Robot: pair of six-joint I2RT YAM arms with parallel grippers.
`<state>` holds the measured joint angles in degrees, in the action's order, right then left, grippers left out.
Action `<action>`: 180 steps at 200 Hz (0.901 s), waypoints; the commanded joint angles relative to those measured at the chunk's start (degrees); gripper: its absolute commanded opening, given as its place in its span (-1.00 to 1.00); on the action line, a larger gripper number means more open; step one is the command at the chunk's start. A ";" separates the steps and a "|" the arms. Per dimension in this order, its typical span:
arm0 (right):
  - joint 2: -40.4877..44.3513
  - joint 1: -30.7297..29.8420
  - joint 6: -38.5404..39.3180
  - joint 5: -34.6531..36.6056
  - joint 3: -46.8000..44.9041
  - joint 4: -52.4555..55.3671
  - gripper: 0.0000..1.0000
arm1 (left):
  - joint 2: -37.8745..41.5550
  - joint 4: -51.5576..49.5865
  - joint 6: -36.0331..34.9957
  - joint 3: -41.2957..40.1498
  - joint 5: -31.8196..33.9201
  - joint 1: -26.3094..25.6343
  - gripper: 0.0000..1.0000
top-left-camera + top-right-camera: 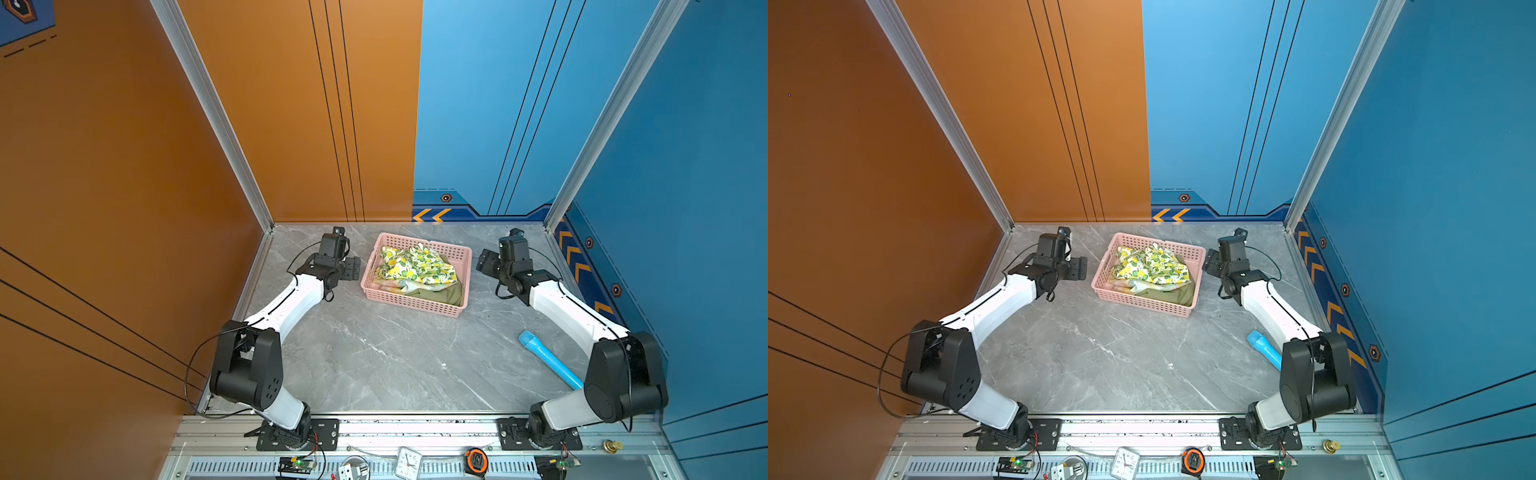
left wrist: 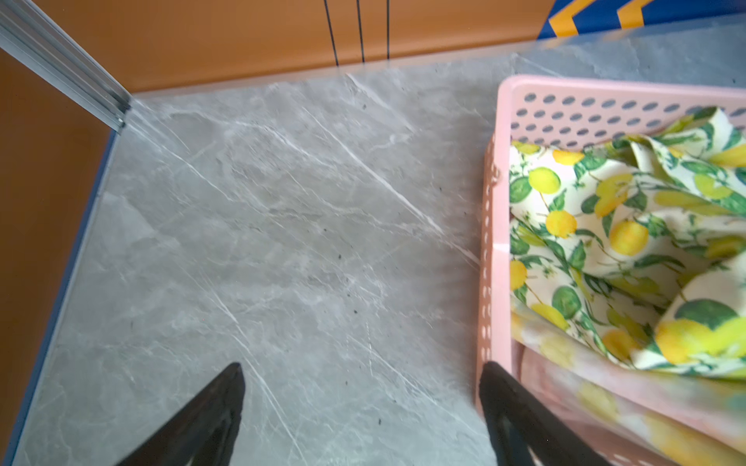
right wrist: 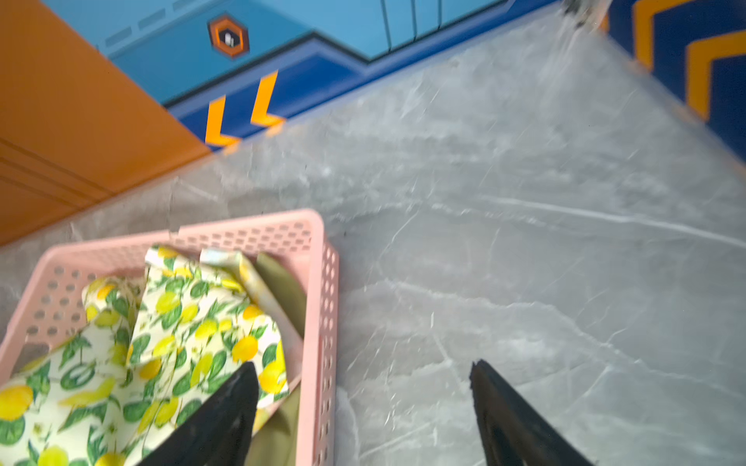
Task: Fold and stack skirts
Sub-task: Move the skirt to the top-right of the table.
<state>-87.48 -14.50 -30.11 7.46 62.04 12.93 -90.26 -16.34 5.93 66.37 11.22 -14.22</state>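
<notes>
Three skirts lie crumpled in a pink basket [image 1: 415, 305] [image 1: 1142, 305] at the back middle of the table. The lemon-print skirt [image 1: 415, 266] [image 1: 1150, 266] [image 2: 605, 226] [image 3: 181, 331] is on top. An olive green skirt [image 1: 451, 293] [image 1: 1183, 295] [image 3: 282, 290] shows under it, and a pale pastel one [image 1: 390, 284] [image 2: 605, 403] peeks out at the basket's left side. My left gripper [image 1: 353, 268] [image 1: 1079, 267] [image 2: 362, 365] hangs open just left of the basket, holding nothing. My right gripper [image 1: 484, 259] [image 1: 1210, 259] [image 3: 362, 363] is open at the basket's right wall, one finger above the cloth, also holding nothing.
A blue cylindrical object [image 1: 548, 359] [image 1: 1264, 349] lies on the marble table near the right arm's elbow. Orange and blue walls close in the left, back and right. A clock [image 1: 409, 461] and a tape measure [image 1: 476, 459] sit on the front rail.
</notes>
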 commanded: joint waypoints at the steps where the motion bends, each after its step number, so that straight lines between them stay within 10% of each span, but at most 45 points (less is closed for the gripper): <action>1: -3.93 -2.89 -4.59 -3.25 3.54 10.27 0.57 | -0.71 -8.84 2.13 2.17 -4.59 0.16 0.84; 116: -20.11 -7.38 -4.65 -0.59 15.74 15.46 -0.16 | -1.95 -11.70 2.67 3.95 -6.10 1.43 0.84; 180: -23.70 -3.27 -3.28 -0.22 20.83 15.90 -0.91 | -2.63 -12.01 2.68 3.84 -6.06 1.68 0.83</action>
<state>-109.78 -20.53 -33.39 6.26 80.20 28.03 -91.74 -26.70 8.05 68.55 6.31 -12.67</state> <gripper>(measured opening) 0.132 0.917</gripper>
